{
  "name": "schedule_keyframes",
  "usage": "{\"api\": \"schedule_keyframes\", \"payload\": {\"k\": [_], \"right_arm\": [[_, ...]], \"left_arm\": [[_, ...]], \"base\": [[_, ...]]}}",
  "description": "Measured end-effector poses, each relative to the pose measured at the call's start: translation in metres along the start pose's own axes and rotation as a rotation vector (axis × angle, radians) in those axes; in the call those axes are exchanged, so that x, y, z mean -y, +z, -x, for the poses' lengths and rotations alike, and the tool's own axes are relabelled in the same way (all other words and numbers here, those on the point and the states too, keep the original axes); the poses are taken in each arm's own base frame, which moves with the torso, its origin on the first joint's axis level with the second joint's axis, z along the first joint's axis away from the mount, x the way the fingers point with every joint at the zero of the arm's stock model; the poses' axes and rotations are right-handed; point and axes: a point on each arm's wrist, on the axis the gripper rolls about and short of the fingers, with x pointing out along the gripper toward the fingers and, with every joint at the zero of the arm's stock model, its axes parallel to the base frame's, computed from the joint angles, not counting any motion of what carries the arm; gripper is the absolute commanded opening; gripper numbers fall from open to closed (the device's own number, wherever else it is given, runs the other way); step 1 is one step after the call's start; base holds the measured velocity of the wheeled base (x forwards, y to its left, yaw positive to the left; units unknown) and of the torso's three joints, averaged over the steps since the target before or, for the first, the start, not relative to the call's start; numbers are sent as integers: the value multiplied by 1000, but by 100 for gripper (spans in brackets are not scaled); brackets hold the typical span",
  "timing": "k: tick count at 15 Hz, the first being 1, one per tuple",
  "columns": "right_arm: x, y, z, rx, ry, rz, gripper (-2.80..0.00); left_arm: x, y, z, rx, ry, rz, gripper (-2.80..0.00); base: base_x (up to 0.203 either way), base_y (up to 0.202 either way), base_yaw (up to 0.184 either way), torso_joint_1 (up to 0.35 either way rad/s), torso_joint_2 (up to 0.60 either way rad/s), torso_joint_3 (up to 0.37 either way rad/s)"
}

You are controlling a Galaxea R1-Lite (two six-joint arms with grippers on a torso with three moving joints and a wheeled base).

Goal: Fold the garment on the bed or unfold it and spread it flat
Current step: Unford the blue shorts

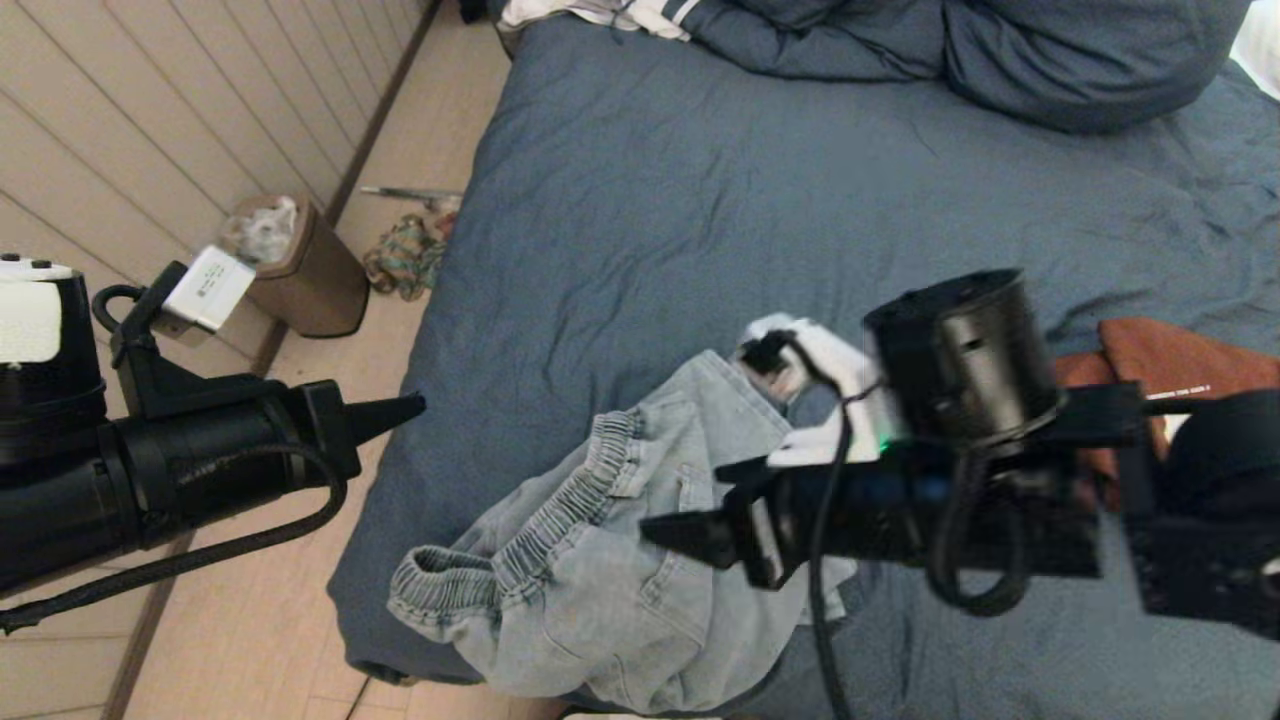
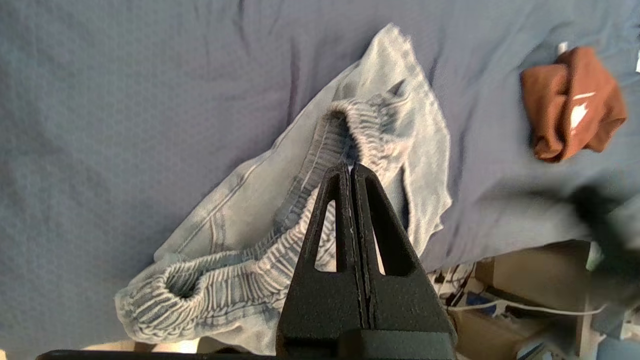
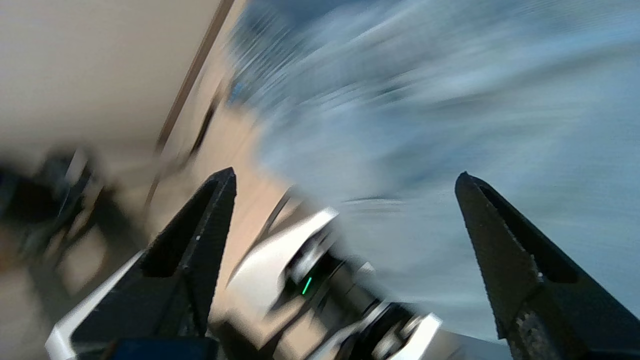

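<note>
The big blue bed fills most of the room in front of the robot. A pair of light blue jeans lies crumpled at the near left corner of the bed, with the stretchy waistband bunched up and part of the cloth hanging over the bed's near edge. A brown garment lies on the bed too, well apart from the jeans, toward the right edge. Blue pillows sit at the far end of the bed.

The left tool is near the bed's left edge, and its 2 fingers are pressed together with nothing between them. From its own camera the tips point toward the jeans' waistband.

The right tool hangs above the jeans, near the bed's near edge. Its 2 fingers are spread wide and hold nothing.

A brown bin stands on the floor by the wall.
</note>
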Motion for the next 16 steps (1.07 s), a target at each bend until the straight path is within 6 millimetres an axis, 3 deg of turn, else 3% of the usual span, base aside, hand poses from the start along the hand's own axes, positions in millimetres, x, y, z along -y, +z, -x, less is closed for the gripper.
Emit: {"api": "schedule_keyframes", "payload": {"k": [3, 5, 12, 16], "right_arm": [[37, 11, 46, 120, -138, -32, -280], [46, 14, 57, 151, -177, -6, -280], [66, 19, 50, 189, -246, 23, -280], [72, 19, 48, 184, -263, 12, -280]], "left_arm": [[-4, -5, -11, -39, 16, 8, -280], [-6, -10, -21, -63, 22, 11, -280], [-6, -37, -59, -139, -2, -2, -280], [-6, -47, -67, -176, -7, -5, -280]], "base": [[0, 0, 0, 0, 0, 0], [0, 0, 0, 0, 0, 0], [0, 0, 0, 0, 0, 0], [0, 0, 0, 0, 0, 0]]}}
